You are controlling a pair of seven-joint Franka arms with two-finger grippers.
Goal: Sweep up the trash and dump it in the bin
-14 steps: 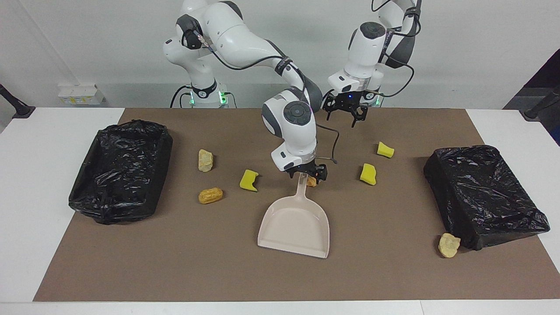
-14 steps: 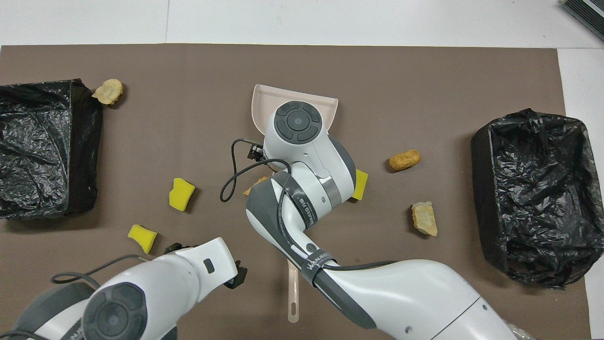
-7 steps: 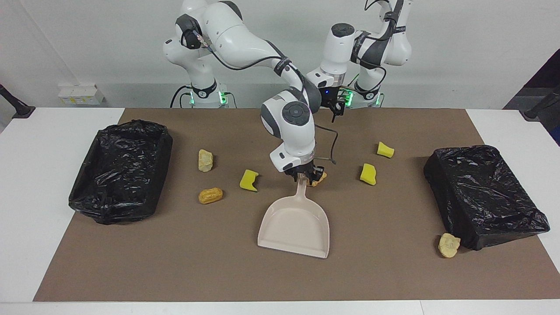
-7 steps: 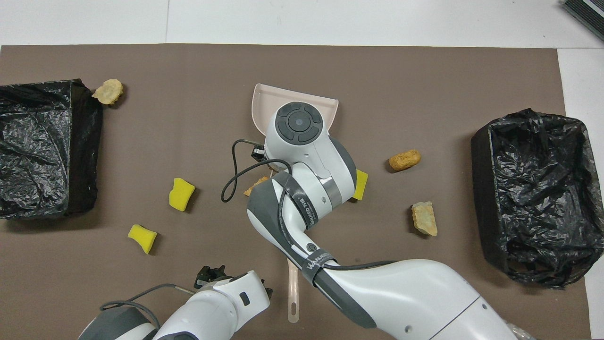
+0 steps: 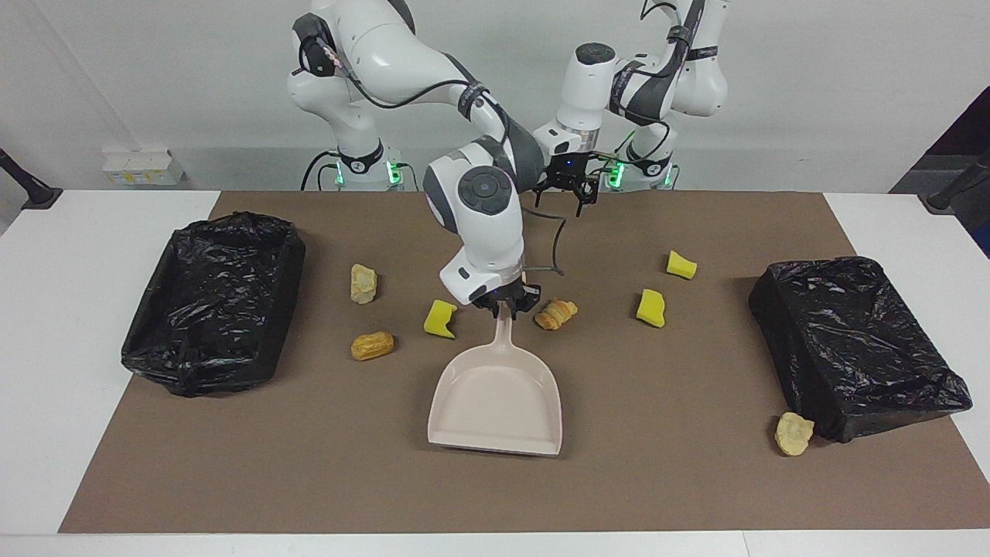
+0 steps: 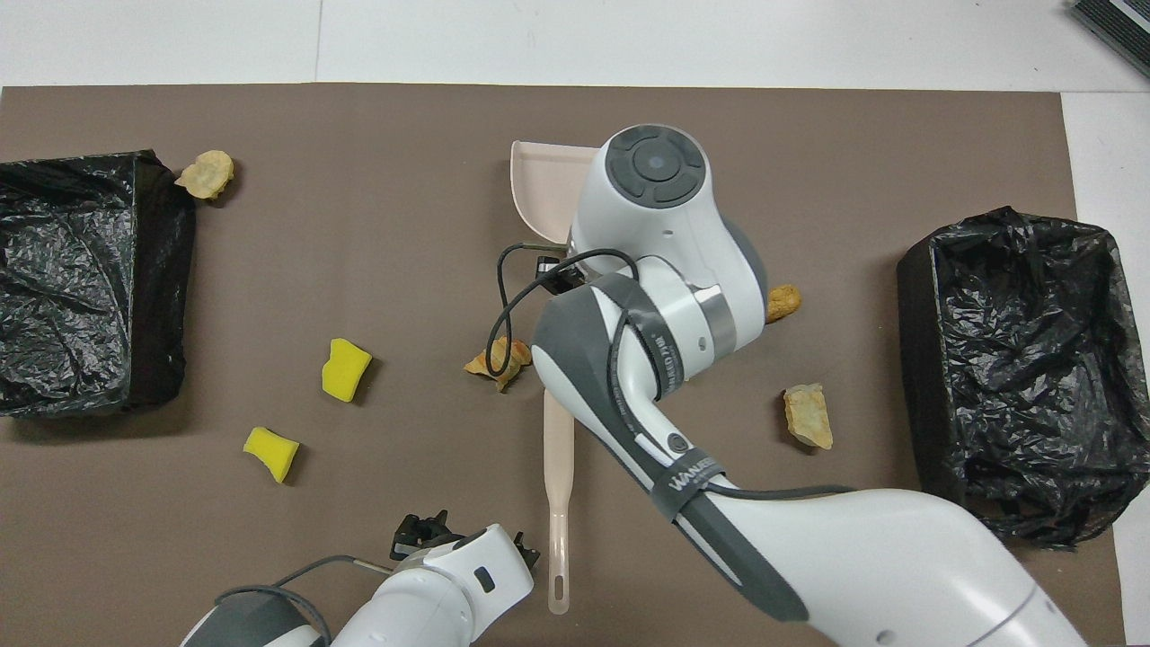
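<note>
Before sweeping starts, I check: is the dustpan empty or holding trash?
Empty: the dustpan's tray shows only bare beige; the croissant lies beside its handle.

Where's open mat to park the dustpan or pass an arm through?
Free: the mat strip along the table edge farthest from the robots, between the two bins. Also between the dustpan and the lump by the bin. Crowded: around the right claw, where a sponge and croissant flank the handle.

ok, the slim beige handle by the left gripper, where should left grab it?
Mid-shaft of the handle, from straight above, fingers across its narrow width: it seems to lie flat on the mat, pointing toward the robots, other end hidden under the right arm. The open left gripper is beside its hole end.
</note>
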